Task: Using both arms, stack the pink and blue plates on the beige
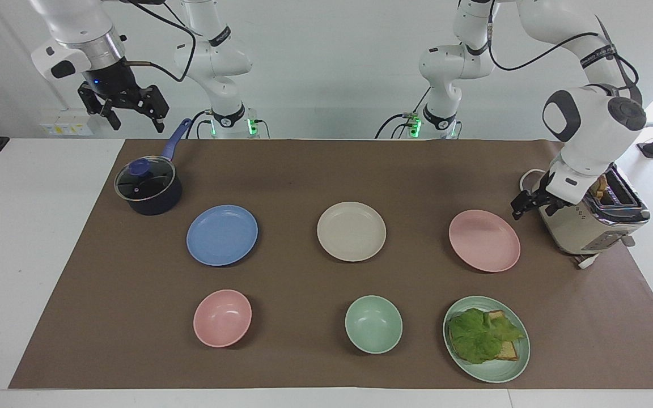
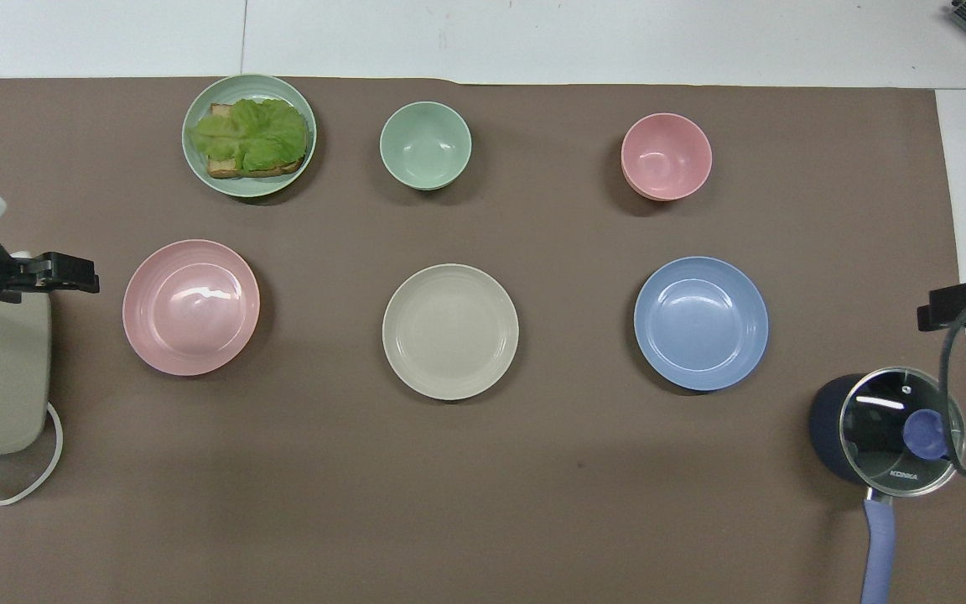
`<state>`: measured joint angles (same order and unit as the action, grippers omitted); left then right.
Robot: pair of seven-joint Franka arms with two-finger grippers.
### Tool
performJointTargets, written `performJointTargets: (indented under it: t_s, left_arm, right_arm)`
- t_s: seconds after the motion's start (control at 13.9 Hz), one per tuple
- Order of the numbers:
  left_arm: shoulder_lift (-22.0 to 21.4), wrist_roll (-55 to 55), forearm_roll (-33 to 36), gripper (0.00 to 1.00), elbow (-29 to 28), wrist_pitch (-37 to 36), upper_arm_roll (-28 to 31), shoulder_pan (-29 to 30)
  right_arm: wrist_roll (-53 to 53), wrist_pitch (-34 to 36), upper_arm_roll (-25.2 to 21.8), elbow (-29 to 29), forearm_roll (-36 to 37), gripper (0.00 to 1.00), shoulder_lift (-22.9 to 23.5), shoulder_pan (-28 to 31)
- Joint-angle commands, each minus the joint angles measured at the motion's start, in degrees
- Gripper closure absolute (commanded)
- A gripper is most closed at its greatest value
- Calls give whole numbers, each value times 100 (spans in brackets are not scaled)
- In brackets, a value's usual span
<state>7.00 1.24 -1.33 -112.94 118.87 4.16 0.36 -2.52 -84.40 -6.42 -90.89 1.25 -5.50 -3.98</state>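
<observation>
Now three flat round plates of the same size sit in a row on the big brown table mat [image 1: 304, 170]. Toward the left arm's end is the pale pink plate with a low rim [image 1: 484, 240]. Between the other two is the creamy beige plate with a low rim [image 1: 351, 231], and toward the right arm's end is the medium blue plate with a low rim [image 1: 222, 234]. All three lie flat and well apart, and nothing is on them. No plate is stacked yet. Low beside the boxy beige toaster [image 1: 590, 218], the left arm's black two-finger gripper [image 1: 525, 202] hangs over the mat near the pink plate's edge. It does not touch the plate. Its fingers are open and hold nothing. Up in the air, over the table's edge near the dark blue pot with a glass lid and a long blue handle [image 1: 148, 187], is the right arm's black two-finger gripper [image 1: 134, 110]. Its fingers are spread open and empty too. Farther from the robots is a second row: a small deep pink bowl [image 1: 222, 318], a small pale green bowl [image 1: 373, 324], and a pale green plate [image 1: 486, 339] with a slice of toast and a green lettuce leaf [image 1: 482, 334] on it.
</observation>
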Motion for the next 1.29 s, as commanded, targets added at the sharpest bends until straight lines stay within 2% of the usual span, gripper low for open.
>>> performJointTargets:
  t_s: [0.0, 0.5, 0.86, 0.93, 1.0, 1.08, 1.15, 1.22]
  left_arm:
    - [108, -45, 81, 0, -272, 329, -20, 43]
    - [574, -80, 72, 0, -536, 997, -20, 52]
    - [706, -98, 72, 0, -555, 937, -20, 52]
    - [706, -159, 72, 35, -554, 954, -20, 34]
    - [706, -185, 72, 64, -545, 962, -20, 17]
    - [706, -177, 72, 85, -545, 971, -20, 25]
    - [706, -168, 72, 97, -545, 963, -20, 60]
    - [706, -151, 72, 100, -545, 954, -20, 61]
  right_arm:
    - [-21, -121, -26, -139, 24, 0, -100, -15]
    - [-29, -121, -43, -192, 16, 0, -118, -15]
    - [-21, -68, -61, -192, -2, 0, -118, -7]
    - [-21, -68, -61, -192, -2, 0, -118, -7]
    - [-21, -86, -61, -192, -2, 0, -127, -7]
    - [-21, -112, -61, -192, -2, 0, -118, -7]
    - [-21, -112, -61, -192, -2, 0, -118, -7]
    - [-21, -95, -61, -192, -2, 0, -118, -7]
